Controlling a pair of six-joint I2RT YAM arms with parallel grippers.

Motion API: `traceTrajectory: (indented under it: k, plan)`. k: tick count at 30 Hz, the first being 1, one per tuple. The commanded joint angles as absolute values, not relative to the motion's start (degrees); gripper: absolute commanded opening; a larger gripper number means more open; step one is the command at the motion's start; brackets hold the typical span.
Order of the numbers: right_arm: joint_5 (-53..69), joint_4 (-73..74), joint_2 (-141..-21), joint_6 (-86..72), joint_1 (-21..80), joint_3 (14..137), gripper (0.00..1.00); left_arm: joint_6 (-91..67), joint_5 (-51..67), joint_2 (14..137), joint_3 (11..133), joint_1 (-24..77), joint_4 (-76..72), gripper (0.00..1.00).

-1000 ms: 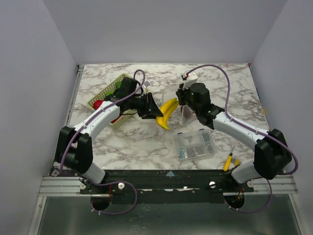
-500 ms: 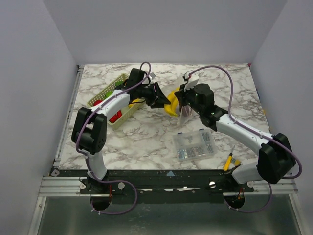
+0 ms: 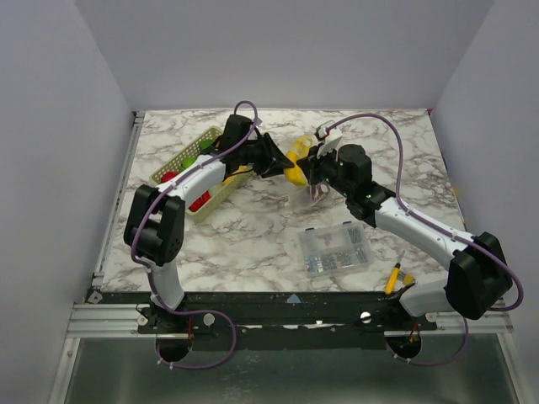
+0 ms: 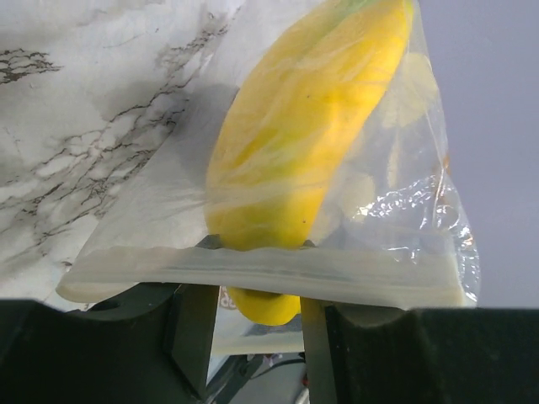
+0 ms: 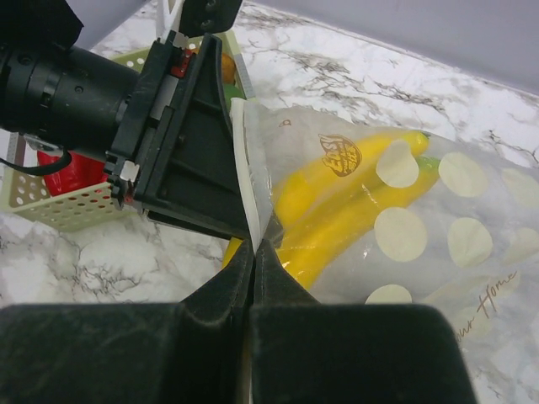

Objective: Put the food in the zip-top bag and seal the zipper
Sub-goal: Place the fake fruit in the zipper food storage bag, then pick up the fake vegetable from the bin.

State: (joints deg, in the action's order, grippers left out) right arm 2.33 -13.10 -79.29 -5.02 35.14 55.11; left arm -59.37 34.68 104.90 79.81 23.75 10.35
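Observation:
A yellow toy banana (image 4: 295, 143) lies most of the way inside the clear white-dotted zip-top bag (image 5: 438, 219), with its near end sticking out of the mouth. My left gripper (image 4: 253, 324) is shut on that end, one finger (image 4: 195, 337) on each side. The zipper strip (image 4: 354, 282) crosses just in front of the left fingers. My right gripper (image 5: 255, 248) is shut on the zipper edge (image 5: 251, 181) and holds the mouth up. From above, the two grippers (image 3: 274, 160) (image 3: 316, 175) meet at the banana (image 3: 295, 162) at the far middle of the table.
The pale lattice basket (image 3: 178, 160) stands at the far left with red food (image 3: 200, 200) in it. It also shows in the right wrist view (image 5: 34, 198). A clear compartment box (image 3: 335, 249) sits front right. A yellow-handled tool (image 3: 394, 278) lies by the right arm's base.
My left gripper carried the banana away from the near side and to the right, into the bag's mouth. My right gripper shifted slightly with the bag.

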Motion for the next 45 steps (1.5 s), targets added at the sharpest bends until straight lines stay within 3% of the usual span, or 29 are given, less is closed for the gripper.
traceTrajectory:
  k: [1,4,6,9,13,29,33,40,45]
  plan:
    - [3.85,-14.86,-78.79,-5.68,35.16,54.71,0.01,-57.94,27.30,104.95,80.53,25.54,10.26,0.03]
    - [2.67,-14.78,-79.26,-5.79,35.16,54.92,0.01,-55.76,24.95,104.45,80.04,27.00,11.34,0.10]
    - [2.34,-14.69,-79.39,-5.75,35.15,55.04,0.01,-54.76,24.51,104.25,79.28,27.81,11.03,0.25]
    - [1.62,-14.73,-79.40,-5.69,35.15,54.99,0.00,-54.14,26.81,103.91,77.20,28.30,8.16,0.60]
    - [0.44,-14.72,-79.04,-5.79,34.91,54.79,0.01,-51.66,28.57,101.42,73.74,28.20,5.46,0.74]
    - [-4.25,-14.65,-80.12,-6.06,34.55,55.21,0.01,-37.71,27.13,84.70,66.75,25.57,15.68,0.77]
    - [-5.12,-14.50,-80.07,-5.80,34.58,55.14,0.01,-35.95,20.29,78.65,62.56,25.06,14.80,0.79]
    - [-5.11,-14.34,-79.46,-5.65,34.56,55.10,0.01,-33.09,-3.10,72.74,60.70,22.91,18.74,0.84]
    - [-5.09,-14.35,-79.23,-5.59,34.54,55.08,0.01,-34.34,-4.91,77.38,65.10,18.26,20.65,0.90]
